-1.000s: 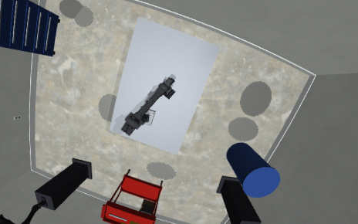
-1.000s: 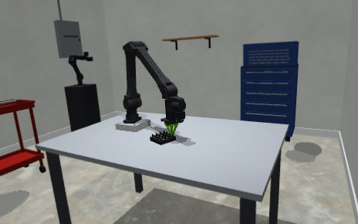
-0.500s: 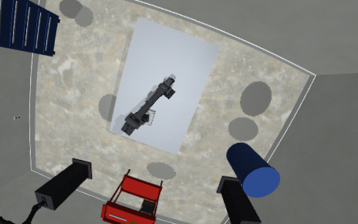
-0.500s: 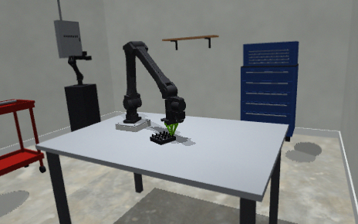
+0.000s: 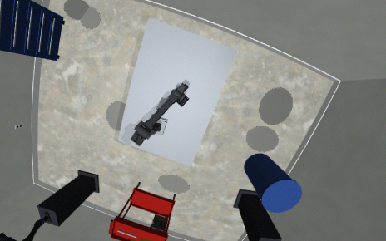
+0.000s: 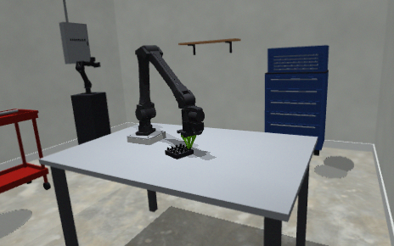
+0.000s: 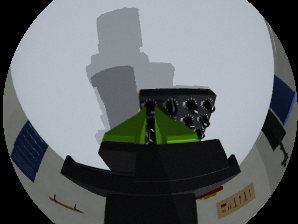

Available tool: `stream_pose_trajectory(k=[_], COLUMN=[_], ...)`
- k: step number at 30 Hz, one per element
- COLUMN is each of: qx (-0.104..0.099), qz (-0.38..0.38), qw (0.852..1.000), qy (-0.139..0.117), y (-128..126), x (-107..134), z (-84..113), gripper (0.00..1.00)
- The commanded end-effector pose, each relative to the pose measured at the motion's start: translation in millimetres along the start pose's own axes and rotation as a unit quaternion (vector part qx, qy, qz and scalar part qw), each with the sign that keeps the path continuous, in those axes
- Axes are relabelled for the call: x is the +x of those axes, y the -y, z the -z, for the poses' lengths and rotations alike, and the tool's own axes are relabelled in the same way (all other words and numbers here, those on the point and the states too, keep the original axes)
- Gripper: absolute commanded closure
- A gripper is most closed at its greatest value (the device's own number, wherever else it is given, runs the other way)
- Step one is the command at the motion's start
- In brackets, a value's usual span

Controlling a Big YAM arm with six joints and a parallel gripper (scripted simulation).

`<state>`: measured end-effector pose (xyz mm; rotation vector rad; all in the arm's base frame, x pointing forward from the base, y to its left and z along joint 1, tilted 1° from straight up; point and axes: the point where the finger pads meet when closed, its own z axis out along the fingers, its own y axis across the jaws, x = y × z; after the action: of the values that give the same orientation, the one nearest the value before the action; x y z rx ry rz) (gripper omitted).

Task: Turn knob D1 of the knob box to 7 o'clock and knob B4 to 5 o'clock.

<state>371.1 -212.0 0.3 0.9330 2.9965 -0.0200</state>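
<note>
The black knob box (image 5: 183, 100) (image 6: 179, 156) (image 7: 177, 93) stands on the table (image 5: 189, 54) (image 6: 242, 170), with black knobs and white marks around them on top. My gripper (image 6: 189, 147) (image 7: 150, 111) points down at one end of the box. Its green fingers are nearly together, shut on the corner knob at the upper left of the box in the wrist view. The fingers hide part of that knob and its line. Several knobs farther right show in the wrist view; others are behind the fingers. The printed names are too small to read.
Neighbouring knobs stand close to the fingers, one just right of the corner knob (image 7: 171, 105) and others below it in the wrist view. The arm's base plate (image 6: 145, 138) stands behind the box. A red cart (image 6: 8, 180) and a blue cabinet (image 6: 295, 102) are off the table.
</note>
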Motion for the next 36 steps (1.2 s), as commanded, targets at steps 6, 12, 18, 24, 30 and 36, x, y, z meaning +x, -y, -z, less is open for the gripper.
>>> stream_pose_trajectory(k=[6, 12, 18, 24, 30, 36], qx=[-0.002, -0.001, -0.001, -0.001, -0.001, 0.0], qz=[0.013, 0.03, 0.061, 0.089, 0.142, 0.204], qw=[1.0, 0.999, 0.998, 0.996, 0.99, 0.979], qy=[0.013, 0.013, 0.013, 0.013, 0.013, 0.013], y=[2.7, 2.7, 2.3, 2.0, 1.5, 1.0], x=[-10.7, -10.7, -10.7, -10.7, -10.6, -10.5], z=[4.9, 4.9, 4.9, 4.9, 4.9, 4.9], gripper=[0.91, 0.91, 0.91, 0.91, 0.91, 0.91])
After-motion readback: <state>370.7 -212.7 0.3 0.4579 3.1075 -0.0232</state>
